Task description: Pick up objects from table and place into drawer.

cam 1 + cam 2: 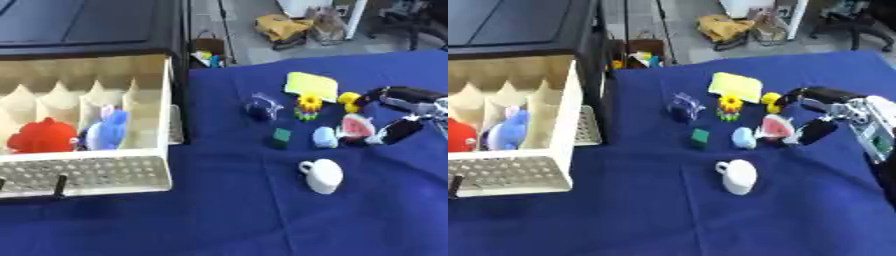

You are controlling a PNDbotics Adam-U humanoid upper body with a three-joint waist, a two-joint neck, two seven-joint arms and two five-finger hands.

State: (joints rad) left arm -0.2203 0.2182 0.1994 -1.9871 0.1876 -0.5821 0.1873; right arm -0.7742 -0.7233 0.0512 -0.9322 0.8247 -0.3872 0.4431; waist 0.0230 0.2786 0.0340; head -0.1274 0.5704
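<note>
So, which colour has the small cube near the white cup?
Green; the cube shows best in the left eye view.

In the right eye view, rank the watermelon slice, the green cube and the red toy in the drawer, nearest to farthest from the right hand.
1. Watermelon slice, right beside the right hand.
2. Green cube, mid-table, further left.
3. Red toy, in the drawer at far left.

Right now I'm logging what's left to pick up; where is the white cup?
The white cup lies on the blue cloth, right of centre in the left eye view, nearest the camera, just below the green cube and the light blue piece.
</note>
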